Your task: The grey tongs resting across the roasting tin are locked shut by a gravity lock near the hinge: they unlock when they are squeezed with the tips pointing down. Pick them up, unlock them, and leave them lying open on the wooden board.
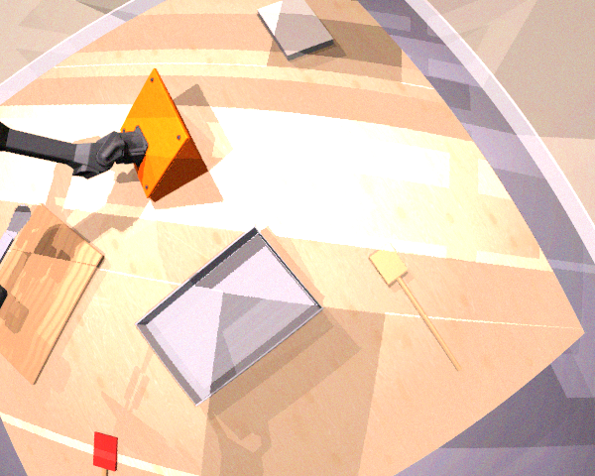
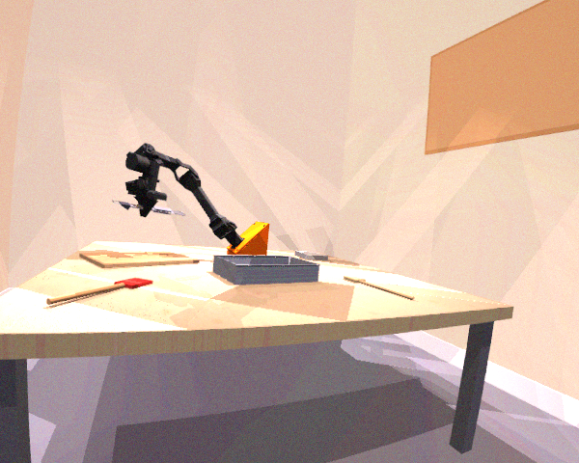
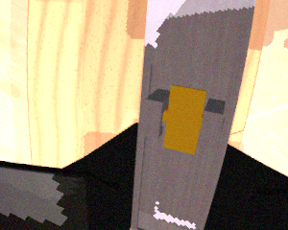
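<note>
Pale wooden table on dark legs, warm beige walls behind, an orange panel high on the right wall.

Nearest the exterior camera: red-headed spatula with wooden handle, lying flat toward the front left. Right of centre, a thin wooden spatula, well apart from everything else.

Mid-table: grey roasting tin, nothing across it.

Left, beyond the red spatula: wooden board, flat. High above it hangs the gripper, clenched on the grey tongs. Tongs lie roughly level in the air, both ends sticking out either side of the fingers, clear of board and table. Wrist view: long grey arm of the tongs with a yellow-orange lock tab, wood grain beneath. Whether the tongs are spread or locked, cannot tell — too small.

Behind the tin: orange wedge mount carrying the arm's base. Farthest back, a small grey slab near the table's rear edge.
</note>
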`<state>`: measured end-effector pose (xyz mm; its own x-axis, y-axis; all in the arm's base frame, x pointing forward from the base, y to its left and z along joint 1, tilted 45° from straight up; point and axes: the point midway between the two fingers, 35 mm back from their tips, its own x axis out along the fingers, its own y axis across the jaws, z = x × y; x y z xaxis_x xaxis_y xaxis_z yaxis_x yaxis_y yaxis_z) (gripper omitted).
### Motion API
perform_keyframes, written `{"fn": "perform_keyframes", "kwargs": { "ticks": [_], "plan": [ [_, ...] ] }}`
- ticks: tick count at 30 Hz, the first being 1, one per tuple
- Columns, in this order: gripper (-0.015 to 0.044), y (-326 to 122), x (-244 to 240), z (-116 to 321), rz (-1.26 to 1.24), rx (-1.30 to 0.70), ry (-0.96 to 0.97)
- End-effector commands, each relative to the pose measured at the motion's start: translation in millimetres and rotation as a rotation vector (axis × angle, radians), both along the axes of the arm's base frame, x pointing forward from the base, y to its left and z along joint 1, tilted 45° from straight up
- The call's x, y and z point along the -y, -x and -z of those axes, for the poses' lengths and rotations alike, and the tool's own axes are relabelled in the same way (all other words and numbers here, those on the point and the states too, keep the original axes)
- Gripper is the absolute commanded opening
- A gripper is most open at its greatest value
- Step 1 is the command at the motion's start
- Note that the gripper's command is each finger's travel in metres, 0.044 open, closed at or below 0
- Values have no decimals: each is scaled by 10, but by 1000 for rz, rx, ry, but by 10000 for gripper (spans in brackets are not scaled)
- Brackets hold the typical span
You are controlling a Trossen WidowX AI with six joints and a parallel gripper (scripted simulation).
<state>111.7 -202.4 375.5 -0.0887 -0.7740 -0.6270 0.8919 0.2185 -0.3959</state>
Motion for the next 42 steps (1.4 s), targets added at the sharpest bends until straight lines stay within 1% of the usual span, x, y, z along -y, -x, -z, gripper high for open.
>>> {"fn": "perform_keyframes", "kwargs": {
  "ticks": [1,6,24,42],
  "plan": [
    [-150,7,-11,32,-8,-8,-10],
    [-150,-38,-11,24,-52,12,29],
    [-150,-221,-71,-60,-262,113,273],
    [-150,-248,-213,-158,-400,193,545]
  ]
}}
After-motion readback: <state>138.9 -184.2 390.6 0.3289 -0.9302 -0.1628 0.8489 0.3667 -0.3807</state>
